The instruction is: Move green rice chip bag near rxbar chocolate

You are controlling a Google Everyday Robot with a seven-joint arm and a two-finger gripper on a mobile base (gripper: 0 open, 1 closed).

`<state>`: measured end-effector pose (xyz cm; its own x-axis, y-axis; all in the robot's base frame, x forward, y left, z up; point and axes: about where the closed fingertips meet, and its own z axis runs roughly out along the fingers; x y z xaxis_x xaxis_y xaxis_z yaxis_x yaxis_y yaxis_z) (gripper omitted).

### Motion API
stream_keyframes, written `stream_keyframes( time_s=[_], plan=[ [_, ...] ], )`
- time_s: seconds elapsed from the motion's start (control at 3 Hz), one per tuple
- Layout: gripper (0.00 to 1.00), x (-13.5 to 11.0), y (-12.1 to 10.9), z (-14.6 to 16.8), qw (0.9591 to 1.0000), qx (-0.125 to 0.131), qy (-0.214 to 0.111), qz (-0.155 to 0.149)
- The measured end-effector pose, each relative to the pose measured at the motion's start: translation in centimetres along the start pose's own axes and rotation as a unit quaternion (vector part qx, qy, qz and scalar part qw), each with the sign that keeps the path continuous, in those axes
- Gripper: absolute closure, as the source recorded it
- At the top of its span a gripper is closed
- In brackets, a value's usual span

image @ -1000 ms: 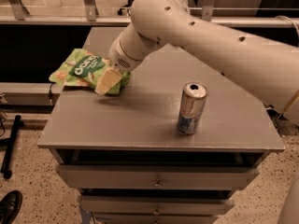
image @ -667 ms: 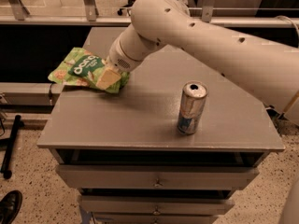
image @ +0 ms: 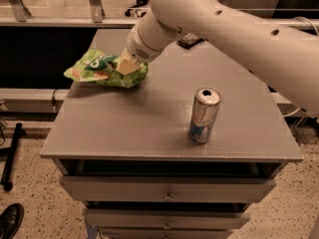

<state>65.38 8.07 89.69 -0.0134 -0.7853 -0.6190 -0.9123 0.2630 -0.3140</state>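
The green rice chip bag [image: 94, 66], a crinkled light-green pouch with a dark green label, is at the table's far left, partly over the left edge. My gripper [image: 125, 66] is shut on the bag's right part, with its tan fingertips pressed into the foil. The rxbar chocolate [image: 189, 40], a small flat dark bar, lies at the back of the table and is partly hidden behind my arm [image: 224, 29].
A silver-blue can [image: 204, 114] stands upright at the front right of the grey table [image: 149, 128]. Drawers sit below the tabletop. A railing and a dark gap run behind the table. A shoe [image: 10, 220] is on the floor at the lower left.
My gripper and the bag have shifted to the right and slightly toward the back. The arm has swung right, so the dark bar now shows behind it. The can has not moved.
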Motion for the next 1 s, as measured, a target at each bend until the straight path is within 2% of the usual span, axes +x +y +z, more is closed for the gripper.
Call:
stream_keyframes(
  time_s=[0.33, 0.67, 1.0],
  plan=[
    [1.0, 0.5, -3.4, -3.9, 0.9983, 0.055, 0.014, -0.006],
    [1.0, 2.7, -7.5, -9.3, 0.9905, 0.13, 0.046, -0.005],
    [1.0, 2.6, -7.4, -9.2, 0.9905, 0.129, 0.046, -0.006]
  ],
)
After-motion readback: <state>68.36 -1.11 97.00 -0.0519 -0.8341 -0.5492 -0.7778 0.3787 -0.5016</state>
